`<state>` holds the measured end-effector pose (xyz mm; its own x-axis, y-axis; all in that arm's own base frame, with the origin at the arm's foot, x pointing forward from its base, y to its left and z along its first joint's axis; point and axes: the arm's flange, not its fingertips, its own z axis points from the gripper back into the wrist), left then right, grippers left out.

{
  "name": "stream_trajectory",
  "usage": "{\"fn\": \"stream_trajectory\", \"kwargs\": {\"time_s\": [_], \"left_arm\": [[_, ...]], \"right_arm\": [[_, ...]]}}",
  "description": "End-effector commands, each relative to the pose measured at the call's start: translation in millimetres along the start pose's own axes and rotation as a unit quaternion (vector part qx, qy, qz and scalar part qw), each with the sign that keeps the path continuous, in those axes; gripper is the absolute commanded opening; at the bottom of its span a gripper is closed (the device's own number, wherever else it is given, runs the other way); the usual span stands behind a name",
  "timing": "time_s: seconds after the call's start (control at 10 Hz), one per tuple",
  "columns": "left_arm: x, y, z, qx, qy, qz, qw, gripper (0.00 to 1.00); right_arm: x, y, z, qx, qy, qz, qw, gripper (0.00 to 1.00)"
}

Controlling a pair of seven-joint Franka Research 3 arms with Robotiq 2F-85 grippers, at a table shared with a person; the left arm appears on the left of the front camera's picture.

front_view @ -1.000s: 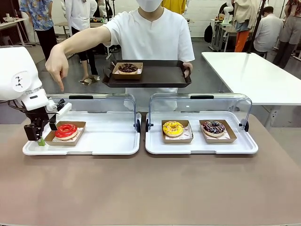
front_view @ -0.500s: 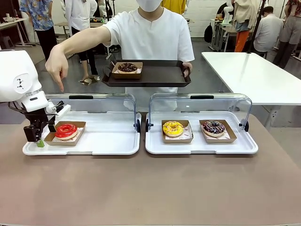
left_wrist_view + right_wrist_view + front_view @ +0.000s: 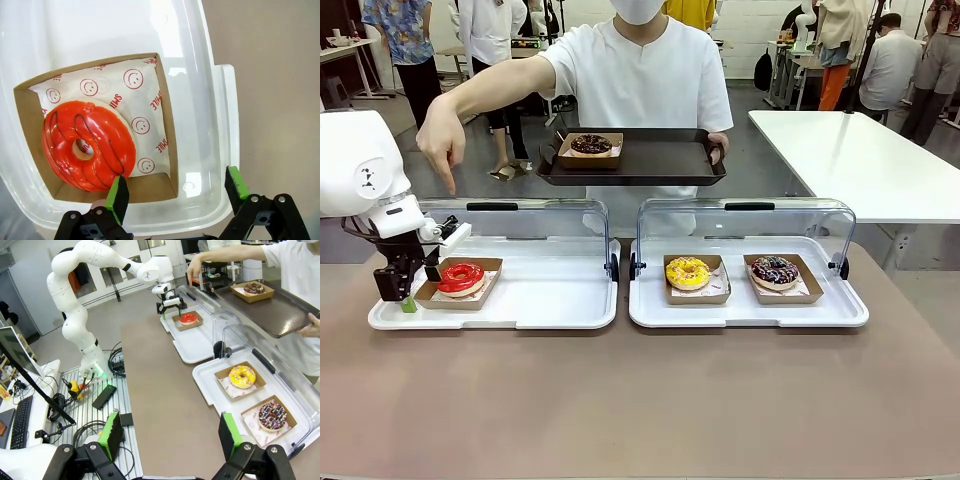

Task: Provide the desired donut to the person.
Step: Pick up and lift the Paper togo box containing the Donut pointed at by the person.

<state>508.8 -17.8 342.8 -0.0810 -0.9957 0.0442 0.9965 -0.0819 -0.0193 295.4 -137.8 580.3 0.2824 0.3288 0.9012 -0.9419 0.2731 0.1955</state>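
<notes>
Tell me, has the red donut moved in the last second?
No. The red donut sits in the same spot near the left end of its white tray.

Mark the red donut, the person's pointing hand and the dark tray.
red donut (image 3: 448,279): front view, icing beside the hole.
person's pointing hand (image 3: 442,138): front view, back of the hand.
dark tray (image 3: 660,158): front view, bare floor beside the box.

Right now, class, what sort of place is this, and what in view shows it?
Probably a robotics lab staged as a donut counter: a white robot arm beside computer cables, lidded donut trays, a person's serving tray.
</notes>
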Motion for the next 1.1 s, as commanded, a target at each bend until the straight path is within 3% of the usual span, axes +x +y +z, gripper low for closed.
{"fn": "stream_trajectory", "kwargs": {"time_s": [0.0, 0.1, 0.2, 0.5, 0.8, 1.0], "left_arm": [[-3, 4, 0, 0.010, -0.013, -0.007, 1.000, 0.86], [-3, 4, 3, 0.012, -0.010, -0.008, 1.000, 0.82], [-3, 3, 4, 0.012, -0.010, -0.007, 1.000, 0.68], [-3, 2, 2, 0.007, -0.010, -0.012, 1.000, 0.45], [-1, 4, -5, -0.002, -0.011, -0.020, 1.000, 0.13], [0, 4, -7, -0.006, -0.014, -0.026, 1.000, 0.00]], "right_arm": [[0, -1, 0, 0.004, -0.005, 0.003, 1.000, 1.00], [0, -1, 0, 0.004, -0.005, 0.003, 1.000, 1.00], [0, -1, 0, 0.004, -0.005, 0.003, 1.000, 1.00], [0, -1, 0, 0.004, -0.005, 0.003, 1.000, 1.00], [0, -1, 0, 0.004, -0.005, 0.003, 1.000, 1.00], [0, -1, 0, 0.004, -0.005, 0.003, 1.000, 1.00]]}}
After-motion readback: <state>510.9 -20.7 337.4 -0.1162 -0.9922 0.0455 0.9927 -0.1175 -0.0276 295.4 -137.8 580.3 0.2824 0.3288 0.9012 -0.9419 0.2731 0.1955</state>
